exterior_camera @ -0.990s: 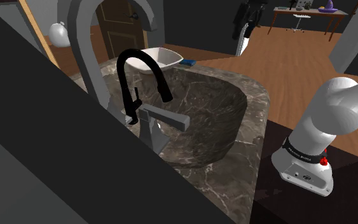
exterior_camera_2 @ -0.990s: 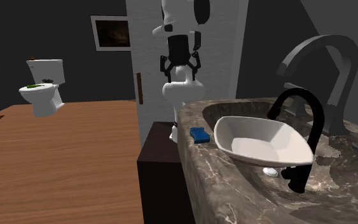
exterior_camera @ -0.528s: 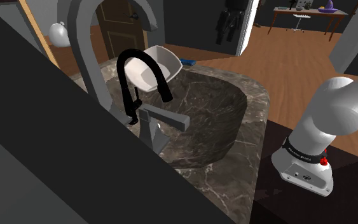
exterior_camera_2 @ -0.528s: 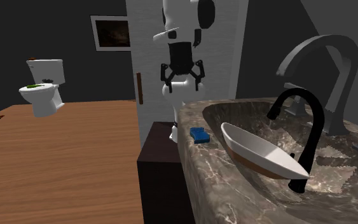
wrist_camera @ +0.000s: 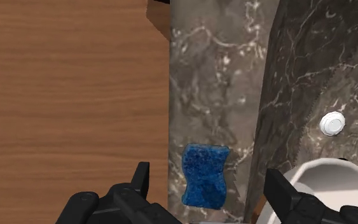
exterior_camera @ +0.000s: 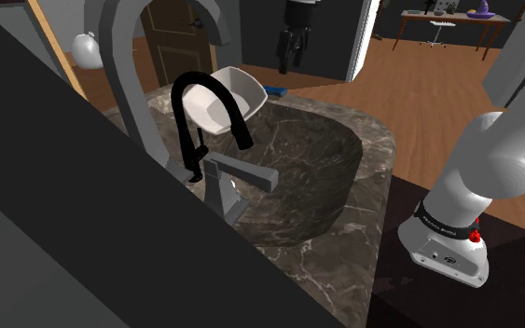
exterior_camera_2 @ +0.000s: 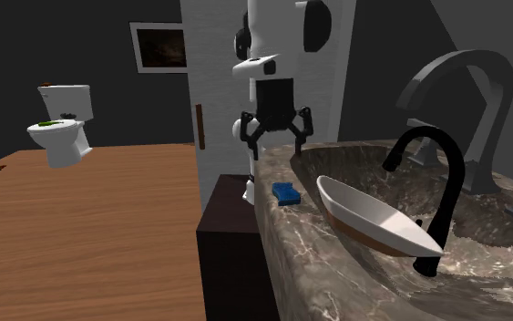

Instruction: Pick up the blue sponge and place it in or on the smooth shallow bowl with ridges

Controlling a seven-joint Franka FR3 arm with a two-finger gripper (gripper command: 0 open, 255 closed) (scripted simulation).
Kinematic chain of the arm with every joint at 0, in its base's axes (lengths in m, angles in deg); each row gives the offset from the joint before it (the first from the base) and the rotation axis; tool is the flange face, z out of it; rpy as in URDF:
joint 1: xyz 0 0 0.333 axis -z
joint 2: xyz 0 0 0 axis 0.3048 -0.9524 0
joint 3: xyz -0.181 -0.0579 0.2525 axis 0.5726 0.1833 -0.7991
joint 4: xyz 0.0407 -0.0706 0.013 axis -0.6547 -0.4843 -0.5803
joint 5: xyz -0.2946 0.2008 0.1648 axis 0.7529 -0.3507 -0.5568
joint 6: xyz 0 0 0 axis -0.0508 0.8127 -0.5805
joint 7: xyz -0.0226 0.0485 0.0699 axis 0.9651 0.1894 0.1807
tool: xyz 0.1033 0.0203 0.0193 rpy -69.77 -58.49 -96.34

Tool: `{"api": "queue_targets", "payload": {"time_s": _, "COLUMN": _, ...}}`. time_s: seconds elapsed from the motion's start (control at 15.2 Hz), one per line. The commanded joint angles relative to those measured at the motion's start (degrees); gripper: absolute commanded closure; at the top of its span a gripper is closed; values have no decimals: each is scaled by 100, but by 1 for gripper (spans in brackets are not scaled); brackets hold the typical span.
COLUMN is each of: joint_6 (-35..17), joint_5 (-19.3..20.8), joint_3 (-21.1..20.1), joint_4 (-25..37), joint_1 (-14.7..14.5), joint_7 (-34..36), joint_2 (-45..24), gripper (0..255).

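Gripper [exterior_camera_2: 277, 144] hangs above the tabletop [wrist_camera: 203, 95], jaws wide open and empty. Blue sponge [exterior_camera_2: 287, 192] lies flat at mid-frame in the second exterior view, near the tabletop's edge, left of the tilted white bowl [exterior_camera_2: 373, 219]. We judge a skewed descent could nudge it off onto the floor [exterior_camera_2: 108, 237].

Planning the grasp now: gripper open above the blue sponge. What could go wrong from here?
1. The sponge lies on a narrow marble rim between counter edge and sink; the open gripper could nudge it off.
2. The white bowl sits tilted in the sink, so a released sponge may slide out.
3. The black faucet arches beside the bowl; the carry could clip it.
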Motion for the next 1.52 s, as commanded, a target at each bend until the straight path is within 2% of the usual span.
{"api": "queue_targets", "payload": {"time_s": 0.0, "joint_6": -106, "joint_5": 33, "joint_3": -41, "joint_4": 283, "joint_1": -55, "joint_7": -132, "joint_2": -451, "gripper": 0}}
{"api": "queue_targets", "payload": {"time_s": 0.2, "joint_6": -140, "joint_5": 84, "joint_3": -104, "joint_4": 719, "joint_1": -119, "joint_7": -254, "joint_2": -989, "gripper": 0}}
{"api": "queue_targets", "payload": {"time_s": 0.66, "joint_6": -711, "joint_5": 75, "joint_3": -118, "joint_4": 243, "joint_1": -130, "joint_7": -259, "joint_2": -1083, "gripper": 0}}
{"api": "queue_targets", "payload": {"time_s": 1.19, "joint_6": -711, "joint_5": 75, "joint_3": -117, "joint_4": 243, "joint_1": -130, "joint_7": -259, "joint_2": -1083, "gripper": 0}}
{"api": "queue_targets", "payload": {"time_s": 1.25, "joint_6": -711, "joint_5": 75, "joint_3": -117, "joint_4": 241, "joint_1": -130, "joint_7": -259, "joint_2": -1082, "gripper": 255}}
{"api": "queue_targets", "payload": {"time_s": 1.45, "joint_6": -717, "joint_5": 75, "joint_3": -121, "joint_4": 232, "joint_1": -134, "joint_7": -251, "joint_2": -1079, "gripper": 255}}
